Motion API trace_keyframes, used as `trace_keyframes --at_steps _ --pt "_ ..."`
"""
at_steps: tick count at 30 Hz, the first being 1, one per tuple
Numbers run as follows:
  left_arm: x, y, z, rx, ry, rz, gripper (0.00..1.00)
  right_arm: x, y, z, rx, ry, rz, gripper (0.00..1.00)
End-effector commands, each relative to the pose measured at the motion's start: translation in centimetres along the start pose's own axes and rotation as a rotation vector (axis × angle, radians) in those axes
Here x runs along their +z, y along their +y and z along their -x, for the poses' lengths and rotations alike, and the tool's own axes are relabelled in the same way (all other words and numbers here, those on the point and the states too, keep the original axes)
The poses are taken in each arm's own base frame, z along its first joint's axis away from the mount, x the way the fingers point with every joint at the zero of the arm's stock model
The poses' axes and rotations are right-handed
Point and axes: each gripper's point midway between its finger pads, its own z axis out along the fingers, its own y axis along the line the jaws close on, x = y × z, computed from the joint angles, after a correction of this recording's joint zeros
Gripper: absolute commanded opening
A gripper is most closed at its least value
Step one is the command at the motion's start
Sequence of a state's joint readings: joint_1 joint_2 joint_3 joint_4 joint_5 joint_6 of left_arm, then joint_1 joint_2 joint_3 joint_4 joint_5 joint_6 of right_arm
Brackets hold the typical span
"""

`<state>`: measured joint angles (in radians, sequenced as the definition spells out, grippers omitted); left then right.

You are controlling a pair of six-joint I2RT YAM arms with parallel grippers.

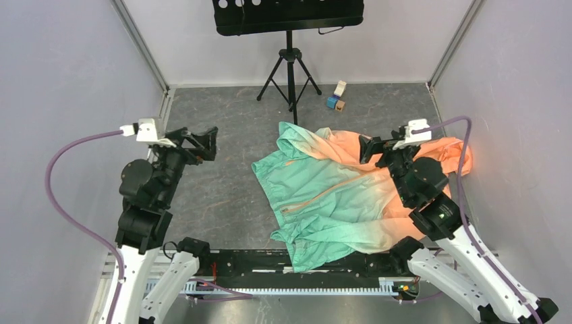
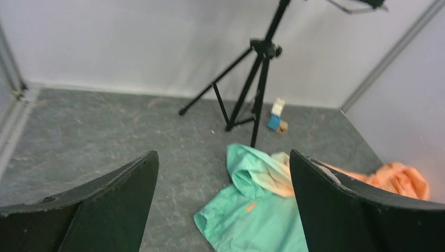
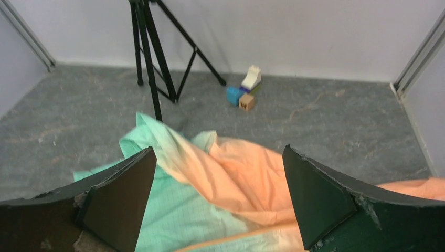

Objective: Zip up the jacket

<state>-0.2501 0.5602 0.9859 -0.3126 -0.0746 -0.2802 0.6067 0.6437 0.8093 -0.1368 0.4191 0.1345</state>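
1. While both arms hang above the grey tabletop (image 1: pixel 222 202), the mint-green and peach-orange jacket (image 1: pixel 330 209) lies crumpled right of centre, its near hem draped over the black rail (image 1: pixel 249 260) at the table's near edge.
2. A green sleeve end points to the far side, close to 1 foot of the black music stand (image 1: pixel 290 61). A peach-orange bunch of cloth lies near the right wall, partly hidden behind the right arm.
3. An orange zipper line (image 1: pixel 330 192) runs diagonally across the green front, from near left to far right. How far it is closed cannot be told from these views.
4. Jaws spread wide and holding nothing, the left gripper (image 1: pixel 206 143) hovers over bare tabletop, well to the left of the jacket.
5. The right gripper (image 1: pixel 367 150), jaws likewise wide apart and empty, hovers over the jacket's peach-orange far part. Its wrist camera shows orange and green folds lying below and between its 2 fingers, with no contact to be seen.
6. On the far side, 3 small blocks (image 1: pixel 337 96), white, blue and tan, sit together just right of the stand's tripod legs, apart from the jacket.
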Motion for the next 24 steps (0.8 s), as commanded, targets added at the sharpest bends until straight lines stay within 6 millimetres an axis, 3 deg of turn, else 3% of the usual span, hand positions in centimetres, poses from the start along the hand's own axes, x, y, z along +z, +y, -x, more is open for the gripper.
trace_keyframes --at_steps 1,5,11,15,19,24 --pt "1.0 -2.0 -3.9 -0.064 0.137 -0.116 1.0 0.3 0.7 -4.4 -0.008 0.102 0.029 0.97" --pt "1.4 -2.8 -8.0 -0.1 0.284 -0.178 1.0 0.5 2.8 -9.0 -0.031 0.214 0.145 0.97" --pt "1.8 -2.1 -15.5 -0.178 0.576 -0.137 1.0 -0.2 5.2 -17.2 -0.004 0.414 0.272 0.97" --pt "1.0 -3.9 -20.9 -0.324 0.784 -0.228 1.0 -2.7 10.2 -21.1 0.055 0.545 0.586 0.97" --pt "-0.1 -5.5 -25.3 -0.48 0.932 -0.304 1.0 -6.1 14.9 -23.4 0.112 0.64 0.861 0.97" --pt "-1.6 -6.1 -28.5 -0.494 1.007 -0.276 0.99 -7.5 16.6 -24.5 0.041 0.645 0.885 0.97"
